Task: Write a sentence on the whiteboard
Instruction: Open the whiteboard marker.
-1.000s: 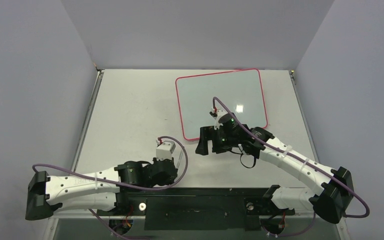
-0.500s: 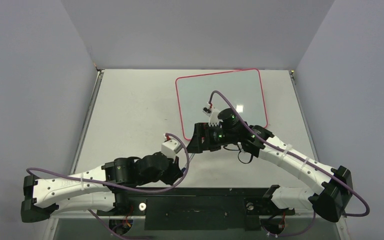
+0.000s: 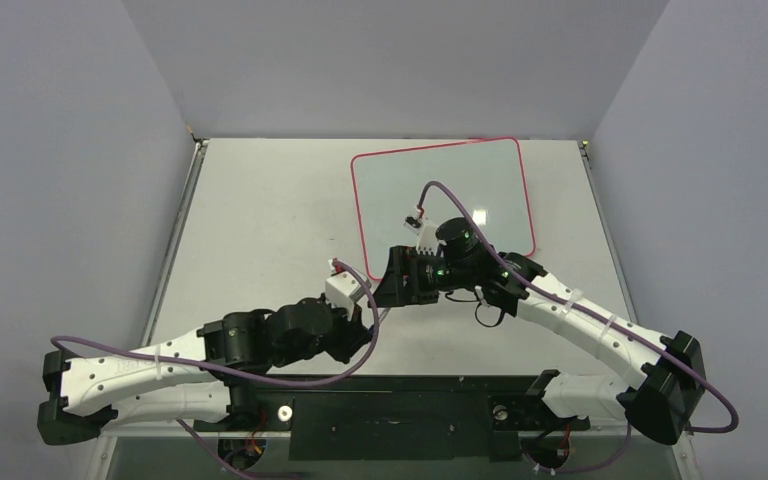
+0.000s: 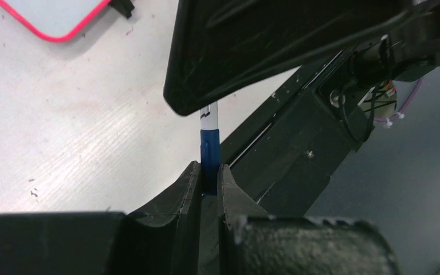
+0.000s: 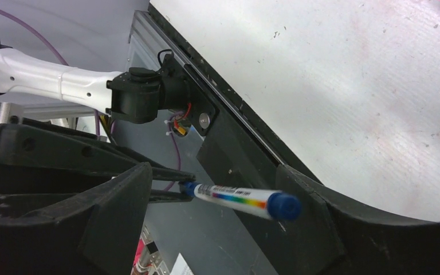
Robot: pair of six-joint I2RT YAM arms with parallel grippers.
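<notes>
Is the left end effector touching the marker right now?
Touching. The left wrist view shows the blue marker clamped between the two fingers of the left end effector, with no gap on either side.

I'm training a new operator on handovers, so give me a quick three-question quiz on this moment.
1. True or false: the right gripper is clamped shut on the marker.
2. Multiple choice: what holds the marker? A) the left gripper B) the right gripper C) nothing
3. Fill in: the whiteboard has a thin ___ rim.
Key: 1 false, its fingers stand wide apart on either side of the marker. 2 A, shut on the marker's blue end. 3 red.
</notes>
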